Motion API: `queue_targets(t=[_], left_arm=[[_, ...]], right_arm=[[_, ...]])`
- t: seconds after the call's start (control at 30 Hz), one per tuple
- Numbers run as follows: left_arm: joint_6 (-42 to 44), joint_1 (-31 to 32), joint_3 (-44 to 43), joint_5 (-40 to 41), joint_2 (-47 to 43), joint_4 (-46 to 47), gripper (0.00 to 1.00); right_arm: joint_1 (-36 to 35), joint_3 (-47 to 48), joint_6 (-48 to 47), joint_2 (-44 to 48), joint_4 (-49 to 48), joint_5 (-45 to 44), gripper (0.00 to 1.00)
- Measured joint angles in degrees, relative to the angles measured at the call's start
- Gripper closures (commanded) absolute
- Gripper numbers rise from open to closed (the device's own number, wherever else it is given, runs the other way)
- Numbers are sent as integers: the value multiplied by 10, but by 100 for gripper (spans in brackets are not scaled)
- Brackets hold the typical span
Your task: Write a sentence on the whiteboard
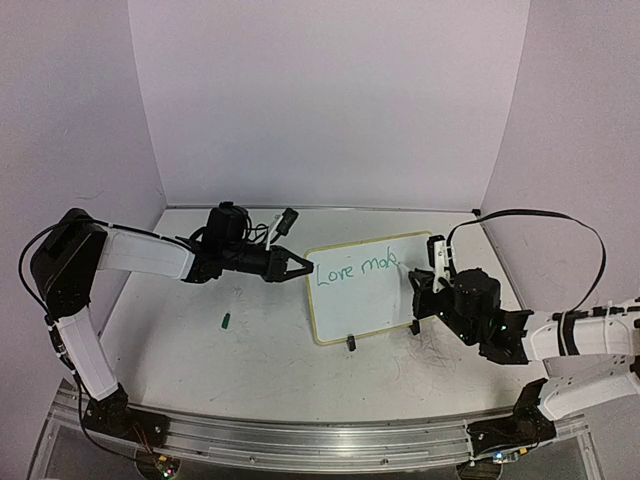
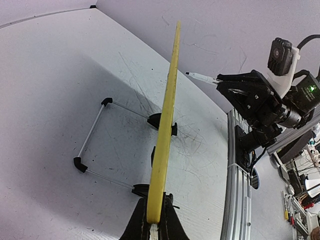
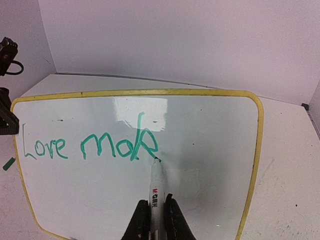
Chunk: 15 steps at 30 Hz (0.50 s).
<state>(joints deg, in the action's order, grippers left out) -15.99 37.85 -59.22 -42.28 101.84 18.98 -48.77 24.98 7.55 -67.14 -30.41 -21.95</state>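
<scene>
Starting at the left, a small green piece [image 1: 227,320], probably a marker cap, is lying on the table [image 1: 180,365], well apart from the work. The left tool [image 1: 300,266] is clamping the left edge of the whiteboard [image 1: 360,300], its fingers [image 2: 139,226] pinching the pale-yellow frame. This hold is judged to be bracing the board against the push of writing.

The whiteboard is standing near the middle of the table, leaning back on a wire prop [image 2: 92,136], with its face turned toward the right arm. Green lettering reading "Love mak", the last letter unclear, is running across its upper half.

The marker [image 3: 155,187] is touching the board with its tip at the end of that lettering. The right tool [image 3: 153,215] is gripping the marker's barrel and aiming it straight at the board, which is giving the wrist camera a clear view of the tip.

The sentence is reading as unfinished. Bare board is lying to the right of the tip and below the line.
</scene>
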Motion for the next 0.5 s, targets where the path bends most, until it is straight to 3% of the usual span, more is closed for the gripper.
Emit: queue_targets(t=[0.5], left_arm=[[0,0,0,0,0,0,100]], right_arm=[[5,21,1,-33,-13,-12,100]])
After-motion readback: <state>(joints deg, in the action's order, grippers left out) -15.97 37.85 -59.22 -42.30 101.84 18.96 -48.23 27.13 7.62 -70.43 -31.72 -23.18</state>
